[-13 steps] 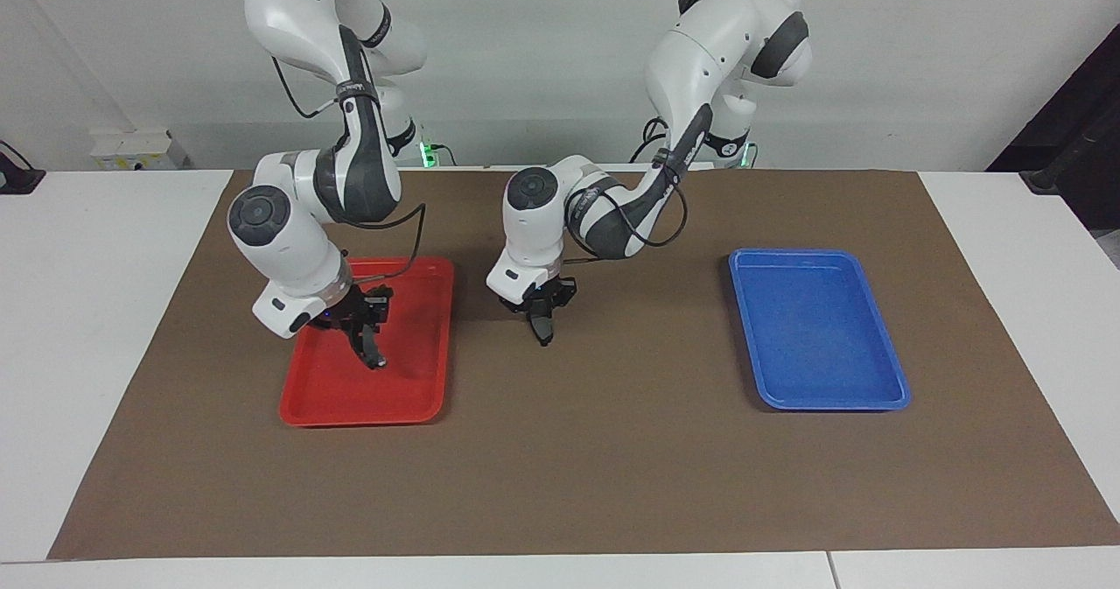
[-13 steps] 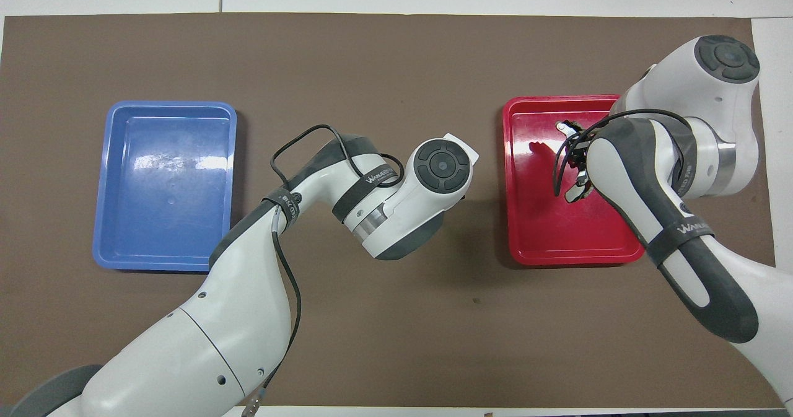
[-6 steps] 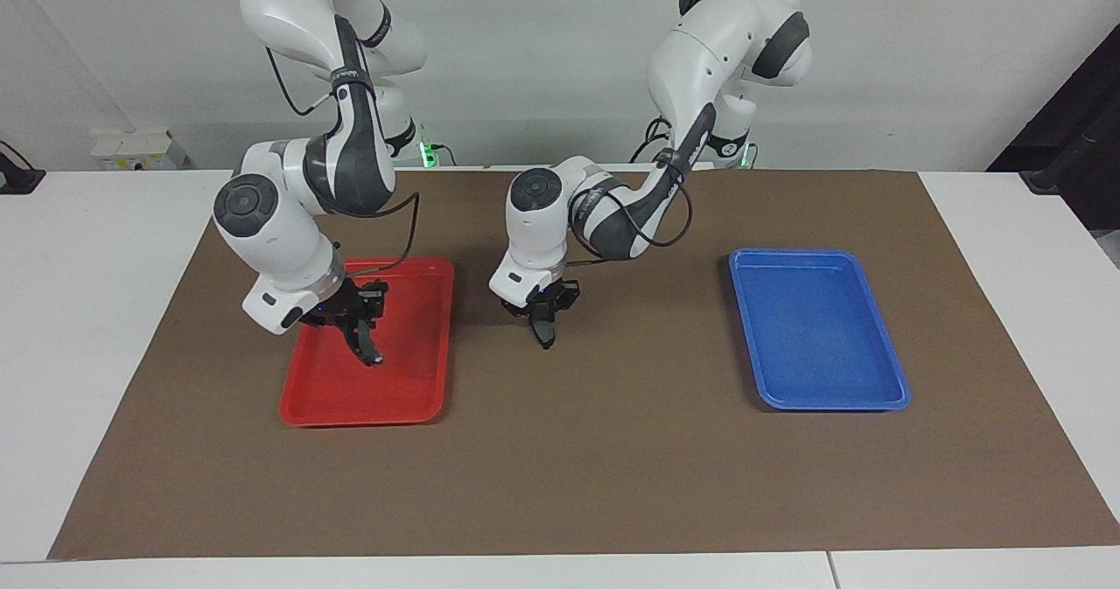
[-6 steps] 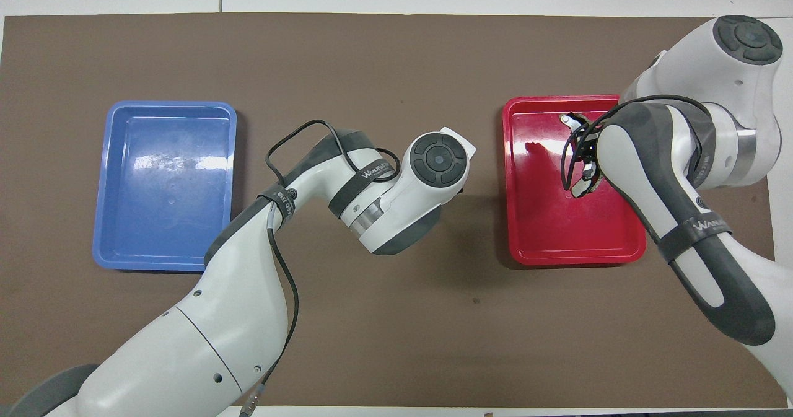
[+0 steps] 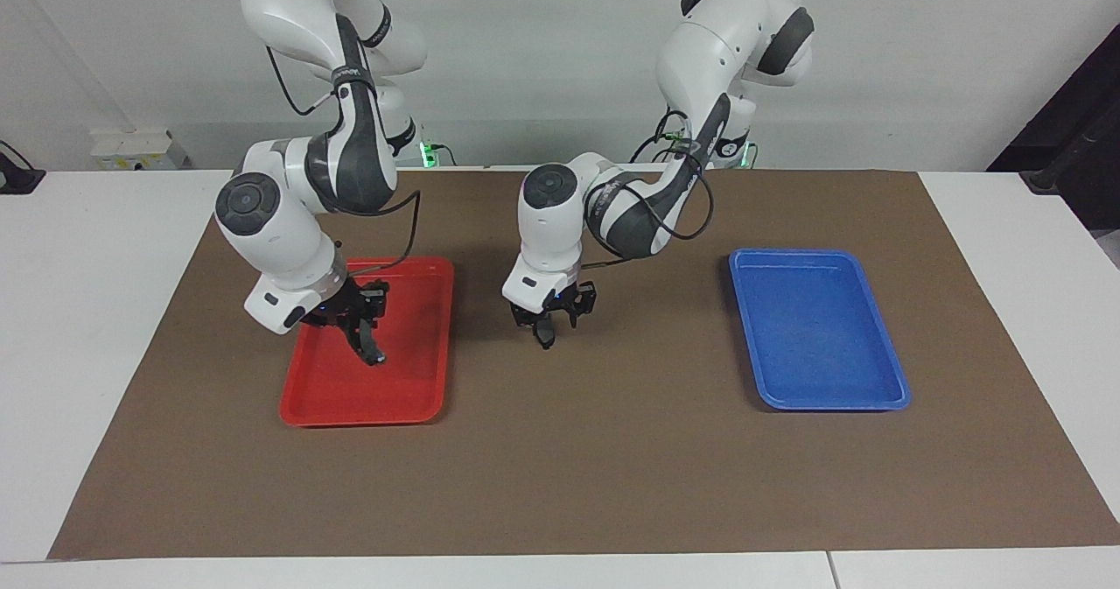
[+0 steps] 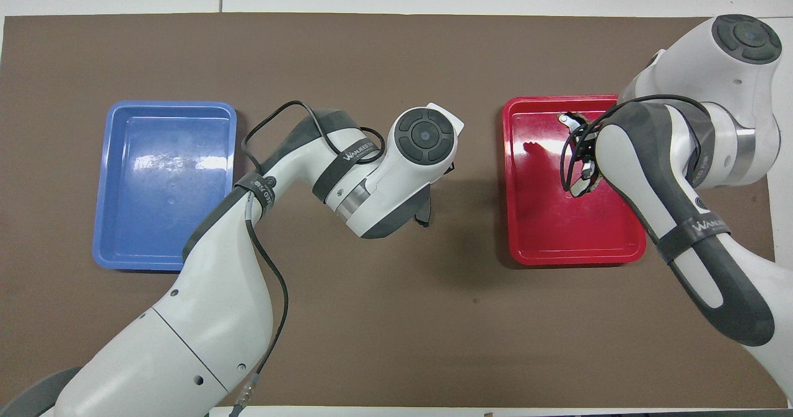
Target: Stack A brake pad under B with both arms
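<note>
Landmark: red tray (image 5: 337, 401), toward the right arm's end of the brown mat (image 5: 612, 475).

Right gripper (image 5: 374, 357) hangs over the red tray, fingertips shut on a dark pad (image 5: 367, 341) lifted clear of the tray floor; which of the two pads it is cannot be told.

Left gripper (image 5: 549, 340) is low over the mat beside the red tray, between it and the blue tray (image 5: 884, 401). A small dark shape shows at its tips; whether it is a piece or just the fingers, and whether they are open or shut, cannot be told.
</note>
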`<action>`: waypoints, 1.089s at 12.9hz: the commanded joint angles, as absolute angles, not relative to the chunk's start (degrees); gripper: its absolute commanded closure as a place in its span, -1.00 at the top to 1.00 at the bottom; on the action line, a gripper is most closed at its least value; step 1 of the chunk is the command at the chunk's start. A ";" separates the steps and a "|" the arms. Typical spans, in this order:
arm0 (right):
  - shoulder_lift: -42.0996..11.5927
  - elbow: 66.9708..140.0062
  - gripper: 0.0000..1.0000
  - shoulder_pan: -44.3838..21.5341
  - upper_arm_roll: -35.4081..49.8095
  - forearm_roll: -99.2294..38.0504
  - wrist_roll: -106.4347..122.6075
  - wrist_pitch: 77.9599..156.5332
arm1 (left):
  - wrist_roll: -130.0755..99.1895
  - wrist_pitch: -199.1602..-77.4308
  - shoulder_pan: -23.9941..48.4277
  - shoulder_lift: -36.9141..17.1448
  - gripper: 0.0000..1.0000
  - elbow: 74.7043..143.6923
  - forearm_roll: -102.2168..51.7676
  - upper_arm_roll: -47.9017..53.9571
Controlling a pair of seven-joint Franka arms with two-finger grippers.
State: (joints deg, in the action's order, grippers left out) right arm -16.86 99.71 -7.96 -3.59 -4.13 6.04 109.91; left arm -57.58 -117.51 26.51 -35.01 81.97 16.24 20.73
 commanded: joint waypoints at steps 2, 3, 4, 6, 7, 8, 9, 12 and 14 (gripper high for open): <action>-16.52 95.72 -1.00 -7.82 -1.06 -5.45 7.56 106.61 | -56.96 -113.31 23.39 -26.83 0.98 82.97 16.61 19.95; -16.87 95.02 -1.00 -8.26 0.60 -5.45 6.95 106.87 | -55.56 -111.03 21.99 -24.89 0.98 83.14 16.61 20.30; -16.96 94.66 -1.00 -9.13 0.79 -5.36 6.25 107.05 | -52.33 -108.48 20.41 -22.70 0.98 83.41 16.61 20.39; -17.05 93.96 -1.00 -12.81 0.79 -5.54 3.88 106.96 | -43.03 -102.16 16.46 -18.74 0.98 83.50 13.73 20.39; -17.40 93.26 -1.00 -14.75 0.79 -5.45 -0.31 107.05 | -37.85 -99.87 14.17 -16.46 0.98 83.50 10.49 20.22; -18.45 91.86 -1.00 -17.20 0.79 -5.28 -4.70 106.96 | -33.18 -97.32 12.15 -14.00 0.98 83.58 7.94 19.52; -19.94 90.28 -1.00 -20.01 0.79 -5.36 -8.05 107.31 | -30.61 -95.03 10.13 -11.97 0.99 83.76 7.56 18.82; -25.99 87.90 -1.00 -27.23 0.79 -5.19 -20.80 111.86 | -23.49 -90.46 2.92 -5.47 0.99 86.22 6.60 18.28; -28.56 86.92 -1.00 -29.78 0.79 -4.75 -22.41 115.91 | -18.66 -87.37 2.89 -3.18 0.99 86.22 4.76 12.35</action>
